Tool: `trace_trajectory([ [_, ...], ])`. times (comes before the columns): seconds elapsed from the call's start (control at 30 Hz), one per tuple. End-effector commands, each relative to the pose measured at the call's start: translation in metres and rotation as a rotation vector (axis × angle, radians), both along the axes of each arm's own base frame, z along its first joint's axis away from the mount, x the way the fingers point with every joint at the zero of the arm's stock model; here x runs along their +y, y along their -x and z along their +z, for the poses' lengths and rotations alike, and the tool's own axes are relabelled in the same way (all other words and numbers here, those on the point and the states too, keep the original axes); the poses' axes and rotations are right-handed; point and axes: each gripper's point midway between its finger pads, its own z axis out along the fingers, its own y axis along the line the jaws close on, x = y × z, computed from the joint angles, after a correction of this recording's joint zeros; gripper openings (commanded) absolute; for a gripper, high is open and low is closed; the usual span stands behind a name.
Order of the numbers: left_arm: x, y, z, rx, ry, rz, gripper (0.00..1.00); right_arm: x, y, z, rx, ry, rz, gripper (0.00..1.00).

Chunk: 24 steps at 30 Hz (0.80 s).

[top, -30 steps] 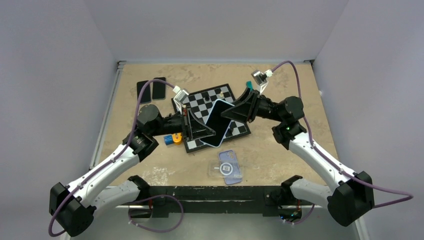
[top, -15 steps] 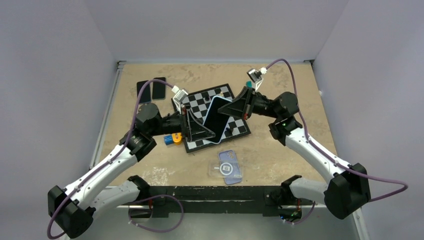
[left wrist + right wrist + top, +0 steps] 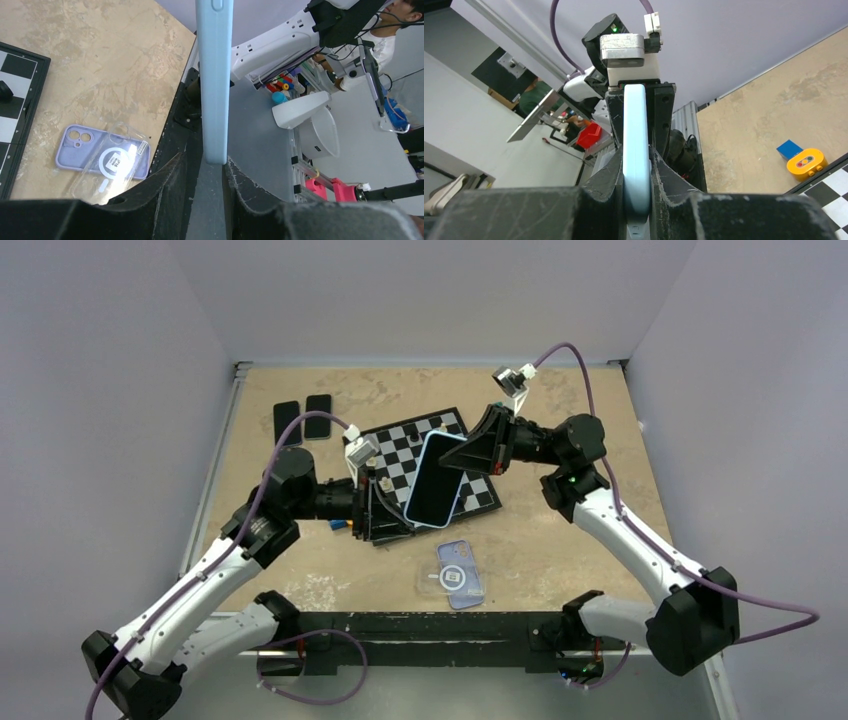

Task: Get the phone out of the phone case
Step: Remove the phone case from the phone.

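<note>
Left end effector (image 3: 202,167): my fingertips flank the phone case's (image 3: 214,80) near end; whether they grip, I cannot tell. Wrist views show only its blue edge. Overhead shows the phone (image 3: 435,480) screen-up, long axis near-to-far over the chessboard (image 3: 400,440). Right end effector (image 3: 636,165) clamps the far end.

Phone case (image 3: 214,80) was pale blue, matt and smooth, looked like soft silicone. Phone (image 3: 436,480) face was glossy black glass. Left tool (image 3: 204,167) pads (image 3: 167,185) were black, rough-grained, edges scuffed whitish. Right tool (image 3: 637,170) pads were the same. Lilac case (image 3: 75,150) was plastic under a clear shiny phone case. Counter (image 3: 560,540) was mottled tan, stone-look, matt. Arm links (image 3: 620,535) were smooth white plastic. Cable (image 3: 590,370) had a smooth purple jacket. Camera housing (image 3: 624,47) looked like bare grey metal.
</note>
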Motion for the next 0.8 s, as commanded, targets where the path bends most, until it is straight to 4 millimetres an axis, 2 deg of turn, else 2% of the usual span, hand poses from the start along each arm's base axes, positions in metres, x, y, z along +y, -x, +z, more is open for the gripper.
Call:
trace_trajectory([
  [0.0, -0.004, -0.001, 0.027, -0.094, 0.057, -0.046, 0.36, -0.005, 0.011, 0.029, -0.101, -0.046, 0.014, 0.00],
  [0.13, -0.007, 0.001, 0.034, -0.096, 0.092, -0.076, 0.44, -0.006, 0.008, 0.025, -0.111, -0.019, -0.013, 0.00],
  [0.3, -0.008, 0.001, 0.034, -0.085, 0.094, -0.081, 0.41, -0.006, 0.009, 0.026, -0.114, -0.021, -0.016, 0.00],
  [0.33, -0.009, 0.002, 0.035, -0.085, 0.099, -0.088, 0.38, -0.006, 0.009, 0.026, -0.115, -0.022, -0.016, 0.00],
  [0.5, -0.009, 0.003, 0.034, -0.144, 0.100, -0.115, 0.07, -0.007, 0.012, 0.030, -0.085, -0.037, -0.002, 0.00],
  [0.53, -0.008, 0.006, 0.030, -0.190, 0.103, -0.139, 0.05, -0.007, 0.014, 0.031, -0.072, -0.041, 0.008, 0.00],
  [0.6, -0.006, 0.011, 0.034, -0.387, 0.167, -0.183, 0.00, -0.008, 0.019, 0.034, -0.035, -0.052, 0.035, 0.00],
  [0.67, -0.004, 0.011, 0.038, -0.549, 0.179, -0.197, 0.00, -0.008, 0.027, 0.034, 0.018, -0.055, 0.081, 0.00],
  [0.77, -0.007, 0.013, 0.046, -0.664, 0.204, -0.263, 0.00, -0.011, 0.040, 0.037, 0.059, -0.073, 0.155, 0.00],
])
